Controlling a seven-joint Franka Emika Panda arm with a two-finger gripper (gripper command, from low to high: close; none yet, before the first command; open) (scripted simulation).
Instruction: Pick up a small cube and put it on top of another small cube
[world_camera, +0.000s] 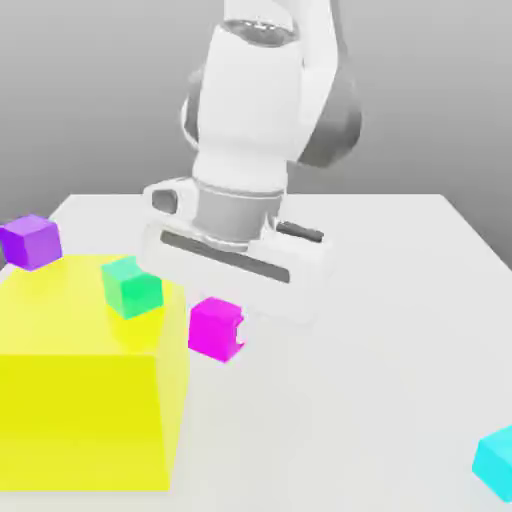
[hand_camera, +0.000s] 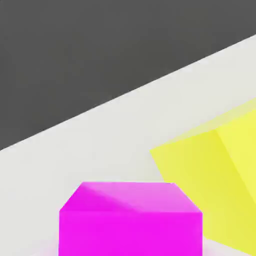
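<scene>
Yellow block (world_camera: 85, 400) smooth, matt; arm (world_camera: 250, 110) glossy white (plastic-looking).

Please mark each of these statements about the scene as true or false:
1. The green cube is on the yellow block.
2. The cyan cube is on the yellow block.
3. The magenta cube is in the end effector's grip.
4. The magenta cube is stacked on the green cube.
1. The green cube is on the yellow block. True.
2. The cyan cube is on the yellow block. False: it is away from the block, near the exterior view's right edge.
3. The magenta cube is in the grip of the end effector. True.
4. The magenta cube is stacked on the green cube. False: the two are apart.
</scene>
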